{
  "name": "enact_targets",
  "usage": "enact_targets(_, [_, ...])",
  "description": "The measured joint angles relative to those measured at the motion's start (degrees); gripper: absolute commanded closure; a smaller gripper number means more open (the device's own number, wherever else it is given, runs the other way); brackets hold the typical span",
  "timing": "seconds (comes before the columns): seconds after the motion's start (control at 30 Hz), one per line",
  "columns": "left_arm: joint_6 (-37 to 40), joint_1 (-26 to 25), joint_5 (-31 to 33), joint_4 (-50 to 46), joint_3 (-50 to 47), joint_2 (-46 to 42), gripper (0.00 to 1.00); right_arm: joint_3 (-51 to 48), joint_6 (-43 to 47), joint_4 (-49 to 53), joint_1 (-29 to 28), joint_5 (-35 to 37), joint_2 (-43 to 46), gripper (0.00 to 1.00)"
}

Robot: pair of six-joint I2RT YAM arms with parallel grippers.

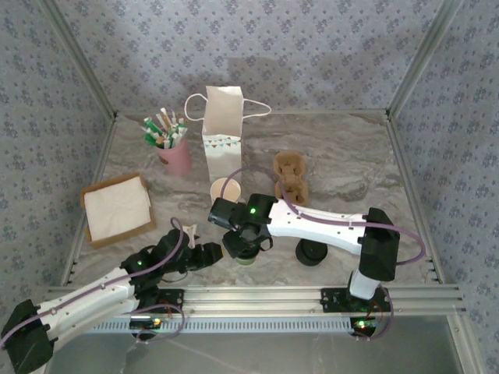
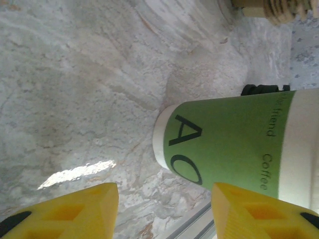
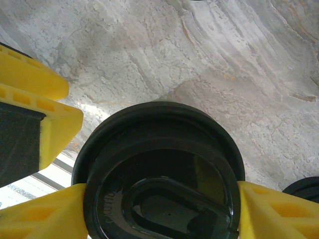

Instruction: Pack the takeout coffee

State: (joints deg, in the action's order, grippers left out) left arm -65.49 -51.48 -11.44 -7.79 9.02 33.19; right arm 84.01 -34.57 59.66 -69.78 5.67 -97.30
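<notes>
My right pincer (image 3: pixel 159 211) is clamped on the black lid (image 3: pixel 159 164) of the takeout coffee cup (image 2: pixel 234 144), with a yellow finger (image 3: pixel 279 214) pressed against each side of the rim. From above, the lid sits on top of the cup, which stands upright on the table (image 1: pixel 351 171) near the near edge, about the middle. Up close the cup is green with a white band and dark lettering, "Coffee" among it.

My left pincer (image 2: pixel 164 214) is just left of the cup, half open with nothing in it. The cup sits just past its fingertips, and I can't tell if either one touches.

A loose pile of black lids (image 1: pixel 312 252) sits just right of the cup. A stack of cups (image 1: pixel 226 189) is just beyond it, and the white paper bag (image 1: pixel 222 132) stands farther back. On the far left there's a pink cup of sachets (image 1: pixel 175 158), with a box of napkins (image 1: pixel 117 206) nearer.
</notes>
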Motion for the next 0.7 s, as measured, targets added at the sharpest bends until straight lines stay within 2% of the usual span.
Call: enact_targets(0.7, [-0.6, -1.8, -1.4, 10.3, -0.2, 11.3, 0.47, -0.9, -1.0, -1.1, 0.0, -0.1, 0.6, 0.29])
